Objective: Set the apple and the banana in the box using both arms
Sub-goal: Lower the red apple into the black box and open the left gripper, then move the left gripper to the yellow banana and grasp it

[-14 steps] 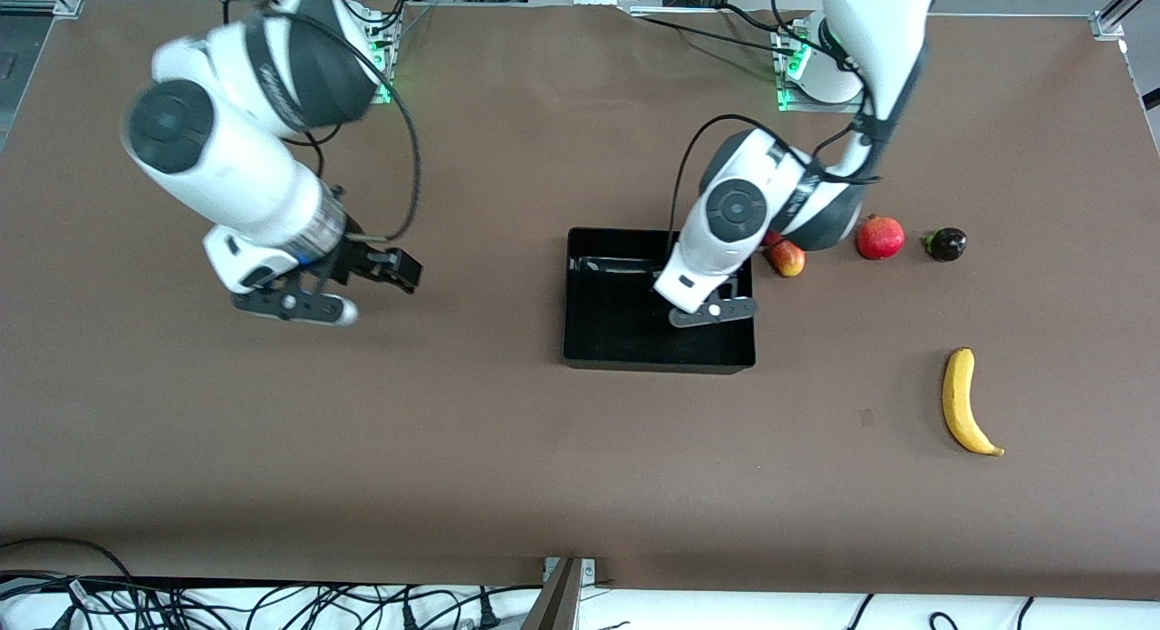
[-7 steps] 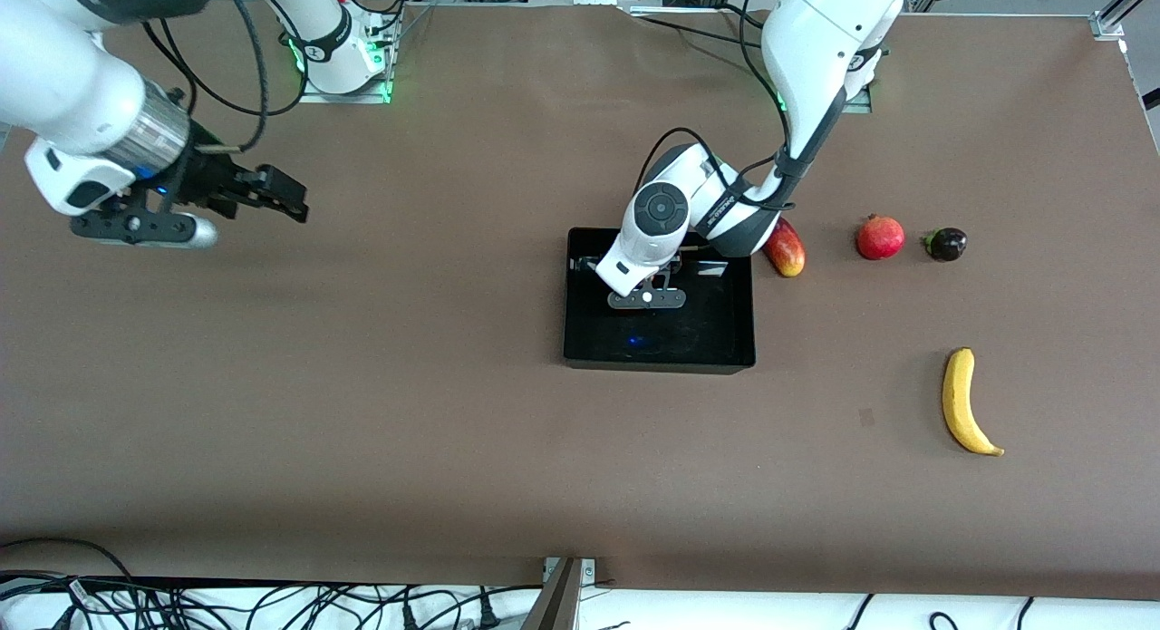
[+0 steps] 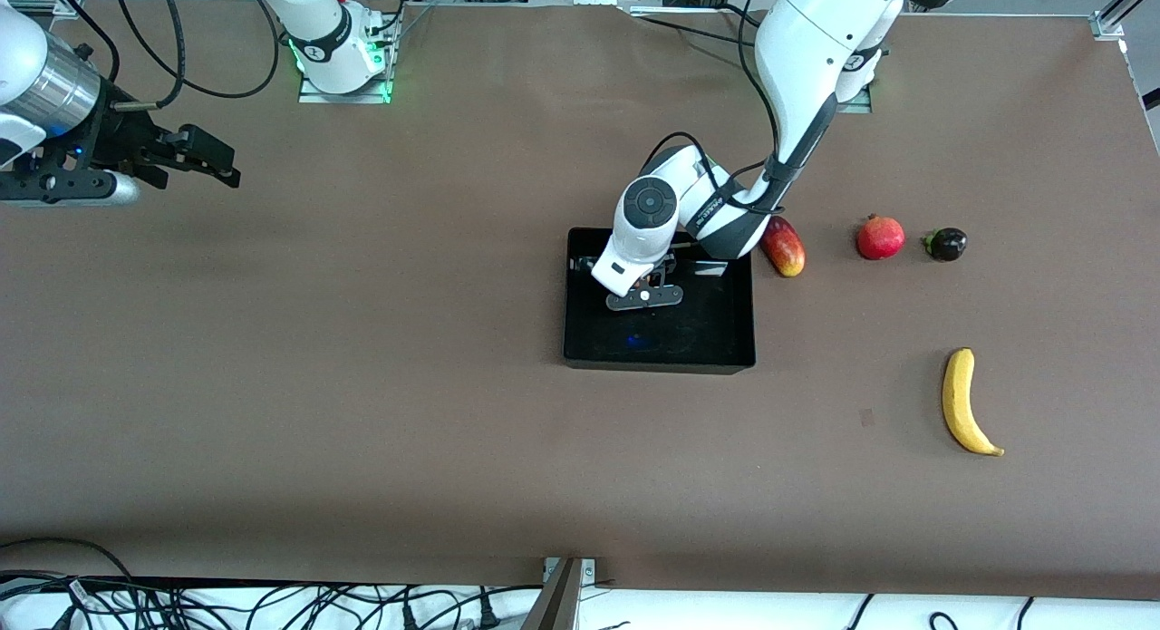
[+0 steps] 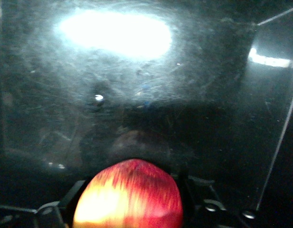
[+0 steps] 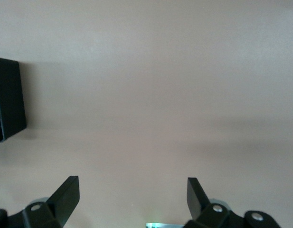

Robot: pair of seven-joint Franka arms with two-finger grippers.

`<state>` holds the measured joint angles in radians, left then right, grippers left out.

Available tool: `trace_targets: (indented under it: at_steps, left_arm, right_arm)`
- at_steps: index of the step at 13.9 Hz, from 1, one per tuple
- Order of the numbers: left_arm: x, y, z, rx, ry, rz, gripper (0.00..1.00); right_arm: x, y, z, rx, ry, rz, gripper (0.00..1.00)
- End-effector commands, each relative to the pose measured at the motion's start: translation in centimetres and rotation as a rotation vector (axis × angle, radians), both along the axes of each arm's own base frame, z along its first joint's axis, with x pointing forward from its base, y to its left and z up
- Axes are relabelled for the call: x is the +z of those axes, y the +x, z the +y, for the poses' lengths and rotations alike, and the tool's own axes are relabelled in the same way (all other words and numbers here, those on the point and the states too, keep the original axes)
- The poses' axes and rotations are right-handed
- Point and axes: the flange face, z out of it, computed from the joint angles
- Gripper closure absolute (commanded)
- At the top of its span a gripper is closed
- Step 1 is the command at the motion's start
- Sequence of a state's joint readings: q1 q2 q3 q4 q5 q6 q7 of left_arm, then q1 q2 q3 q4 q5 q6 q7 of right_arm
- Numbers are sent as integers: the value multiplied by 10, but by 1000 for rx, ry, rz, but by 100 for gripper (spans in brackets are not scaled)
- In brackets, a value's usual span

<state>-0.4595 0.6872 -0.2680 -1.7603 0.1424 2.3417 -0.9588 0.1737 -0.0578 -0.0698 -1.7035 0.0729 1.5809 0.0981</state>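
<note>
My left gripper [image 3: 645, 296] is low inside the black box [image 3: 689, 340], opening around the apple [image 4: 129, 194]. The apple is red with yellow patches and fills the space between the jaws, just above the glossy box floor [image 4: 137, 85]. In the front view the hand hides the apple. The yellow banana [image 3: 965, 402] lies on the table toward the left arm's end, nearer to the front camera than the box. My right gripper [image 3: 227, 163] is open and empty over bare table at the right arm's end. It also shows in the right wrist view [image 5: 133, 190], with a corner of the box [image 5: 8, 97].
An elongated red-and-yellow fruit [image 3: 785, 247] lies just outside the box wall, beside the left arm's elbow. A pinkish-red round fruit [image 3: 880, 237] and a dark purple fruit [image 3: 946, 244] lie in a row toward the left arm's end.
My left gripper has moved across the box toward the right arm's end and settled lower in it. My right arm has swung away toward its own end of the table.
</note>
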Motion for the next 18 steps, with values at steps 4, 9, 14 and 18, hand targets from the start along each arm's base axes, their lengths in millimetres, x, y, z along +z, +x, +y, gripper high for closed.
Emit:
trace_targets:
  at_steps: [4, 9, 14, 18]
  left_arm:
    - [137, 80, 101, 113, 68, -11, 0]
    - [145, 150, 327, -96, 53, 42, 0]
    - [88, 178, 493, -301, 24, -77, 0]
    - [32, 179, 530, -381, 53, -100, 0]
  right_arm:
    - [-3, -8, -13, 88, -50, -12, 0]
    - [9, -5, -13, 83, -67, -38, 0]
    - [7, 7, -12, 85, -63, -51, 0]
    - [14, 15, -10, 81, -65, -81, 0]
